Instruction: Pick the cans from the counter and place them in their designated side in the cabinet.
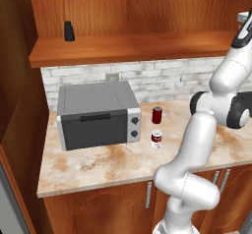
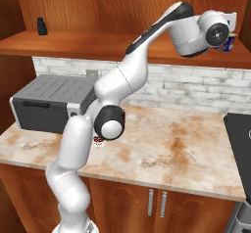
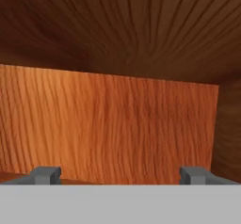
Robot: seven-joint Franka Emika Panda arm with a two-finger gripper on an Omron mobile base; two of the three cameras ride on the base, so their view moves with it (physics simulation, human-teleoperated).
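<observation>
Two cans stand on the beige counter (image 1: 98, 164) right of the toaster oven: the plain dark red can (image 1: 157, 115) behind, the red-and-white labelled can (image 1: 156, 139) in front, the latter peeking out under my arm (image 2: 99, 140). The red can with the silver base is hidden or out of view. My arm reaches up to the cabinet shelf (image 1: 133, 48) at its right end. My gripper (image 3: 120, 173) is open, its fingertips (image 3: 46, 173) far apart with nothing between them, facing the cabinet's wood-grain back wall (image 3: 108, 124).
A grey toaster oven (image 1: 98, 112) fills the counter's left part. A small black bottle (image 1: 69, 31) stands on the shelf's left end. A blue-labelled can (image 2: 229, 42) sits on the shelf beside my hand. A dark appliance (image 2: 240, 149) borders the counter's right.
</observation>
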